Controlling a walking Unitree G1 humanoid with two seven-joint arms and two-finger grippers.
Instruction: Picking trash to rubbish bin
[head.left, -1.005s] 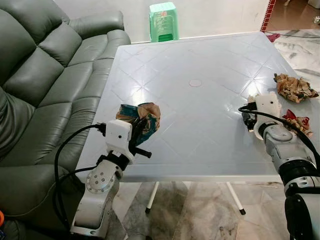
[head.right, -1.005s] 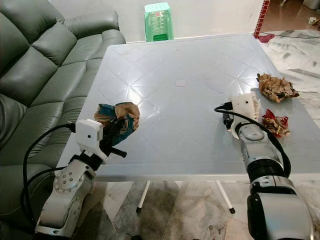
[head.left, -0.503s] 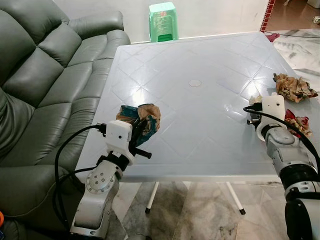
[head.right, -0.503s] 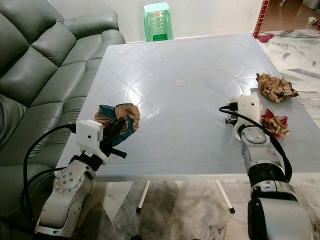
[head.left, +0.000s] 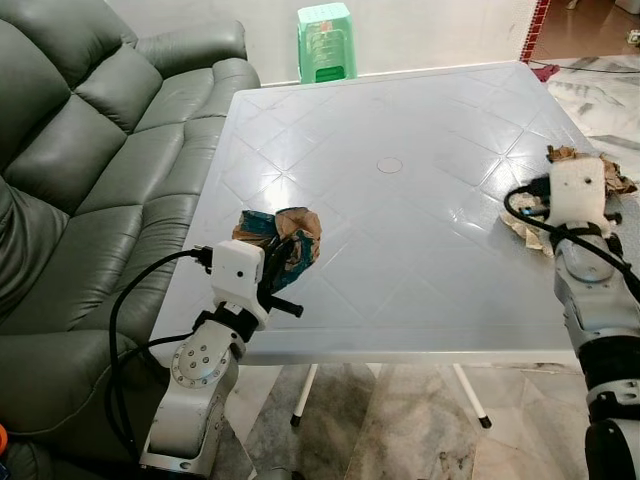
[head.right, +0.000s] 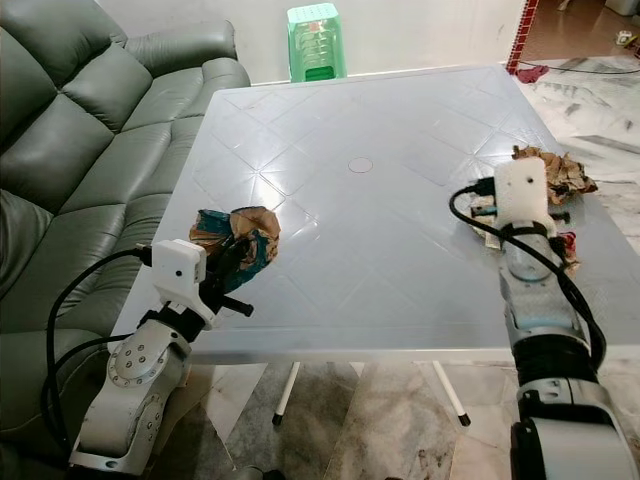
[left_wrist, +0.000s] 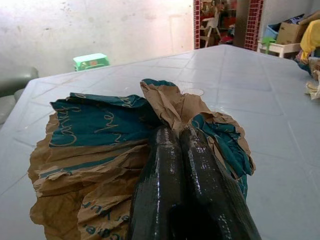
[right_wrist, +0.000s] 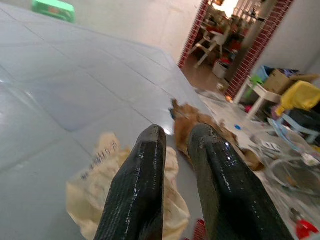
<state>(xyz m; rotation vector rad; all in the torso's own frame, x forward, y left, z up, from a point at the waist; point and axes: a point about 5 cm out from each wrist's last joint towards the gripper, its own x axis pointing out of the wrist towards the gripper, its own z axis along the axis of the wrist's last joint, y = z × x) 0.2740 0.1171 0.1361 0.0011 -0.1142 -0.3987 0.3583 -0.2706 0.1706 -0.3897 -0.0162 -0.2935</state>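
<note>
Above the table (head.left: 400, 130), left gripper (left_wrist: 182, 137) clamps a teal-brown wad (left_wrist: 100, 150). Right gripper (right_wrist: 177, 137), fingers slightly parted and empty, hovers above pale paper (right_wrist: 95, 185); it should descend squarely before closing.

The table (head.left: 400, 200) looks like moulded plastic, pale grey-white, smooth and glossy enough to throw back the light, with shallow pressed lines across its top. The sofa (head.left: 90, 150) beside it has a grey-green leather look, softly shiny and padded. The stool (head.left: 327, 42) is green plastic. The teal and brown wrapper (left_wrist: 115, 145) is crumpled paper, matt and creased. The brown wad (right_wrist: 200, 127) is rough crumpled paper, and the cream wrapper (right_wrist: 100, 185) looks thin and wrinkled. The fingers (left_wrist: 200, 180) are black and glossy, almost wet-looking. The floor (head.left: 590, 100) is polished marbled stone.
</note>
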